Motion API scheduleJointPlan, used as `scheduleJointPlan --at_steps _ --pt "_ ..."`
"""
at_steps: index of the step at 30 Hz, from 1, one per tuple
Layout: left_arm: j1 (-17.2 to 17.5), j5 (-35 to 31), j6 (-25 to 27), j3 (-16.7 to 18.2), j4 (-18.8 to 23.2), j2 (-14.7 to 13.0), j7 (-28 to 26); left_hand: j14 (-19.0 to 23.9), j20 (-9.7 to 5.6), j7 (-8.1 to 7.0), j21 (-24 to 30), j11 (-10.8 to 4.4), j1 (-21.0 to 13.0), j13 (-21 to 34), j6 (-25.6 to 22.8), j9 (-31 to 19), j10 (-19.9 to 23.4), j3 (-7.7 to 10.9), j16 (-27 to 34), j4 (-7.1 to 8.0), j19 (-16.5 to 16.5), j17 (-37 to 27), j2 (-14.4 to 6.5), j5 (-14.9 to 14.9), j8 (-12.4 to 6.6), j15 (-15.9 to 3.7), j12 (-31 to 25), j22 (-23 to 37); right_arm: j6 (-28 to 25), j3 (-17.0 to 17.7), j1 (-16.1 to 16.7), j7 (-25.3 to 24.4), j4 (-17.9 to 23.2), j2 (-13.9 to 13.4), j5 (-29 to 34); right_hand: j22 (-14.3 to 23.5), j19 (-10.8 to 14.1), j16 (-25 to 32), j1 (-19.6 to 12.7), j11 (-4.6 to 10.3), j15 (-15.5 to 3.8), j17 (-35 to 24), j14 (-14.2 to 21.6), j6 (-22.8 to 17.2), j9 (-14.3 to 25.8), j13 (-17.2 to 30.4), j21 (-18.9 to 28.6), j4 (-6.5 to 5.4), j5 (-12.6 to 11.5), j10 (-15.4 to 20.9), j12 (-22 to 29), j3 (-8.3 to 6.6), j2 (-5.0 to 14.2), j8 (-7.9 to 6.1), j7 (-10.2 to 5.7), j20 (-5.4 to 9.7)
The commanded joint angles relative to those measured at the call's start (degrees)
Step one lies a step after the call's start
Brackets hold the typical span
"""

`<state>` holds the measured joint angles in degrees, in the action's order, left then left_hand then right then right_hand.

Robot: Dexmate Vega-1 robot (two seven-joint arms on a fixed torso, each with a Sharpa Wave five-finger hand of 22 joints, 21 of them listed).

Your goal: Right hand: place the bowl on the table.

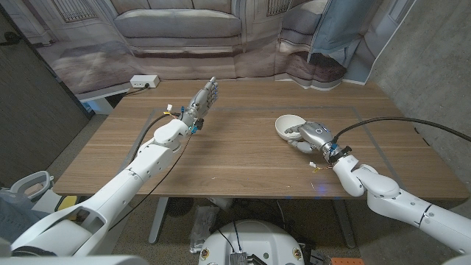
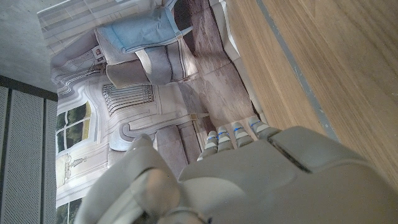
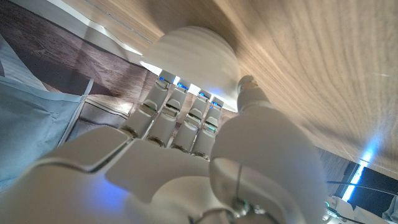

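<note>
A white bowl point(image 1: 288, 125) is at the right middle of the wooden table point(image 1: 235, 158), tilted, low at the table top. I cannot tell whether it touches the wood. My right hand point(image 1: 313, 137) grips it from the near right side, fingers on its rim. In the right wrist view the fingers point(image 3: 177, 109) reach over the rim into the bowl, with the thumb point(image 3: 250, 90) beside it. My left hand point(image 1: 203, 100) is raised over the table's far left middle, fingers straight and close together, holding nothing; its palm side shows in the left wrist view.
A white power strip point(image 1: 144, 81) lies at the table's far left edge. A printed backdrop with a sofa point(image 1: 184, 26) hangs behind the table, with a blue cloth point(image 1: 346, 29) at the far right. Thin tape lines point(image 2: 292, 62) mark the wood.
</note>
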<state>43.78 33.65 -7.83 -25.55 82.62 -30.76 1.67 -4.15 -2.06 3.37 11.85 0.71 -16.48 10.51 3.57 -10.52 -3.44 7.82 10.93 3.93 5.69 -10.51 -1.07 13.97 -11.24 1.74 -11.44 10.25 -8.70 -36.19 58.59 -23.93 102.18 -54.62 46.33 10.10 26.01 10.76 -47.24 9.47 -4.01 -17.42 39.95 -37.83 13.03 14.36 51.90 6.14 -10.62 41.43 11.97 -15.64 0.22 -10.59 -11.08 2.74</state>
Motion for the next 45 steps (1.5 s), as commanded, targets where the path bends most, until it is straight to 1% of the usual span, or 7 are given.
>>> scheduleJointPlan --at_steps 1,5,12,19,29,43,45 --pt "-0.42 -0.15 -0.16 -0.26 -0.47 0.26 0.26 -0.43 -1.10 0.19 0.01 0.15 0.02 0.22 0.02 -0.19 -0.48 -0.24 -0.16 0.13 0.48 -0.15 -0.47 -0.11 0.00 -0.03 -0.04 0.27 -0.52 0.70 0.47 1.33 1.36 -1.04 0.13 0.22 -1.21 -0.36 0.73 -0.38 -4.06 0.14 -1.96 1.35 -0.05 -0.09 -0.64 -0.07 -0.68 -1.55 -0.37 0.32 -0.31 0.01 0.04 5.33" --pt "-0.38 -0.14 -0.17 -0.27 -0.40 0.30 0.22 -0.39 -1.16 0.18 0.01 0.13 0.00 0.22 0.02 -0.19 -0.45 -0.28 -0.14 0.13 0.48 -0.15 -0.49 -0.11 0.00 -0.06 -0.06 0.27 -0.33 0.99 0.69 1.58 1.78 -1.34 -0.14 0.25 -2.42 -0.39 1.54 -0.71 -3.46 0.44 -4.19 3.03 -0.12 -0.22 -1.43 -0.26 -0.84 -3.73 -0.54 0.64 -0.65 0.05 -0.02 4.56" --pt "-0.24 -0.06 -0.26 -0.27 -0.40 0.37 0.24 -0.36 -1.13 0.18 0.01 0.25 -0.02 0.22 0.01 -0.19 -0.46 -0.35 -0.12 0.13 0.48 -0.15 -0.52 -0.12 0.00 0.02 -0.05 0.27 0.29 1.32 0.90 1.57 2.26 -1.66 -0.20 0.14 -3.93 -0.47 2.09 -1.52 -2.59 0.99 -7.72 6.42 -0.21 -0.43 -2.74 -0.19 -1.11 -6.67 -0.59 0.86 -1.09 0.26 1.06 4.12" --pt "0.07 -0.01 -0.36 -0.16 -0.24 0.31 0.07 -0.39 -1.09 0.18 0.02 0.20 -0.04 0.22 0.02 -0.19 -0.51 -0.41 -0.13 0.14 0.48 -0.15 -0.54 -0.12 0.00 -0.04 -0.03 0.27 0.40 2.07 1.59 1.30 3.34 -2.31 -0.12 0.00 -5.76 -0.60 2.37 -2.04 -1.43 1.42 -10.28 7.58 -0.26 -0.64 -4.07 -0.12 -1.32 -8.62 -0.65 0.98 -1.36 0.03 1.50 3.67" --pt "-0.08 -0.15 -0.33 -0.34 -0.34 0.31 0.27 -0.37 -1.08 0.16 0.01 0.27 -0.08 0.22 0.05 -0.19 -0.53 -0.54 -0.12 0.14 0.51 -0.15 -0.58 -0.13 0.02 0.03 -0.03 0.27 0.96 3.92 2.84 0.61 5.00 -3.10 -1.43 -0.07 -7.19 -0.43 2.83 -2.34 -1.29 1.72 -11.42 8.07 -0.30 -0.80 -5.07 -0.25 -1.41 -9.49 -0.53 1.15 -1.50 -0.16 1.52 3.05" --pt "0.27 -0.34 0.23 -0.22 0.98 -0.14 -0.37 -0.40 -1.09 0.14 0.02 0.26 -0.13 0.22 0.08 -0.19 -0.55 -0.68 -0.13 0.13 0.51 -0.15 -0.62 -0.13 0.02 0.02 -0.03 0.27 1.66 6.13 3.82 -1.00 6.49 -3.49 -2.04 -0.11 -7.45 -0.07 4.29 -2.60 -1.26 1.99 -11.69 8.46 -0.31 -0.92 -5.69 -0.87 -1.44 -9.97 -0.31 1.73 -1.81 -0.31 1.62 2.91" --pt "0.34 -0.30 0.19 -0.18 1.11 -0.17 -0.37 -0.42 -1.12 0.18 0.03 0.26 -0.13 0.22 0.08 -0.19 -0.57 -0.71 -0.13 0.13 0.49 -0.15 -0.62 -0.13 0.02 0.01 -0.02 0.27 1.84 6.46 3.87 -1.04 6.66 -3.50 -2.34 -0.09 -6.46 0.33 4.78 -2.68 -1.49 2.11 -11.11 8.42 -0.32 -0.99 -5.58 -1.11 -1.49 -9.91 -0.10 1.85 -1.71 -0.45 1.64 3.48"
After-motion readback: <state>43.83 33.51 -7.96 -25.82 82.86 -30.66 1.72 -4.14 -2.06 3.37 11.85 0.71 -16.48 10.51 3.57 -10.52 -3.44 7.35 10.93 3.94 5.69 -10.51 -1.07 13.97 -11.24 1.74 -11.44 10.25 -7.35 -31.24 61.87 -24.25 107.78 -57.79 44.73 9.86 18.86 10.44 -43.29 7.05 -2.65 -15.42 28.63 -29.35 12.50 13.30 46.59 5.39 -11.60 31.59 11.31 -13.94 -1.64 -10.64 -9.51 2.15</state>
